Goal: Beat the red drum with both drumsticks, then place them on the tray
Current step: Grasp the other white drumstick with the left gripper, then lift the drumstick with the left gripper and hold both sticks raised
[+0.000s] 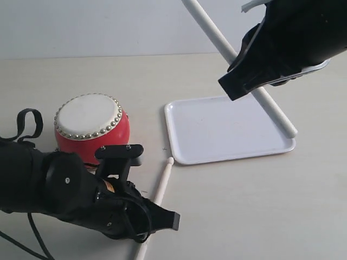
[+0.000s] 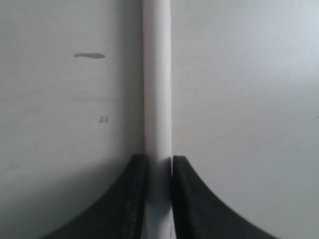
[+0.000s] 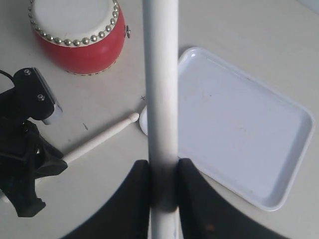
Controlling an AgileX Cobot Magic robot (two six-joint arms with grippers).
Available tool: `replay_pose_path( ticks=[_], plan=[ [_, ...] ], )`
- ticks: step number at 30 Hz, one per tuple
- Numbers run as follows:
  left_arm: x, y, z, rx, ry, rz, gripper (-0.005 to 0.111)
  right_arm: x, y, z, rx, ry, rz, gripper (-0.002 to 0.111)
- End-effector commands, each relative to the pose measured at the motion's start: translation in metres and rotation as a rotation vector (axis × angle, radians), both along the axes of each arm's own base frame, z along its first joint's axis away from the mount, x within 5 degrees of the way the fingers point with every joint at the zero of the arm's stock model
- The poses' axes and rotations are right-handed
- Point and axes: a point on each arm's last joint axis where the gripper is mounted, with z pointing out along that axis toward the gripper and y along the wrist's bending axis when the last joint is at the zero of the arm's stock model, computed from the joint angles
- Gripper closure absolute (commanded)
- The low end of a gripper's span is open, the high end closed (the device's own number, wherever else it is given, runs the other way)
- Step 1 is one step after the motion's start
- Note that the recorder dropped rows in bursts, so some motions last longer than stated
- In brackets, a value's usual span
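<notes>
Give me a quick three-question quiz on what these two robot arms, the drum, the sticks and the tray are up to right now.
1. True or false: the red drum stands inside the white tray.
2. What is the right gripper shut on? A) a drumstick B) the drum's rim C) nothing at all
3. The left gripper clamps the other drumstick. Which thing does that stick's rounded tip lie nearest?

Key
1. False: it stands on the table, beside the tray.
2. A
3. The tray, close to one corner.
</notes>
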Motion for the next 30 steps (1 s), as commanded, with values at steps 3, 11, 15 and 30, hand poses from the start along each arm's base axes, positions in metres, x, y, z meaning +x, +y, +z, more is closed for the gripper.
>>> replay_pose_path(
  ticks=[3, 11, 15, 30],
  plan=[
    [-0.002, 0.005, 0.014, -0.001, -0.07, -0.1, 0.107, 0.0, -0.001, 0.002, 0.008, -0.017, 0.001, 0.108],
    [0.001, 0.005, 0.021, -0.003, -0.147, -0.154, 0.107, 0.001, 0.0, 0.002, 0.015, -0.027, 0.003, 0.108],
    [0.004, 0.006, 0.023, 0.005, -0.193, -0.187, 0.107, 0.001, 0.0, 0.002, 0.019, -0.032, 0.004, 0.108],
    [0.016, 0.032, 0.057, 0.011, -0.25, -0.221, 0.107, 0.019, 0.013, -0.021, -0.031, 0.036, 0.006, 0.108]
  ],
)
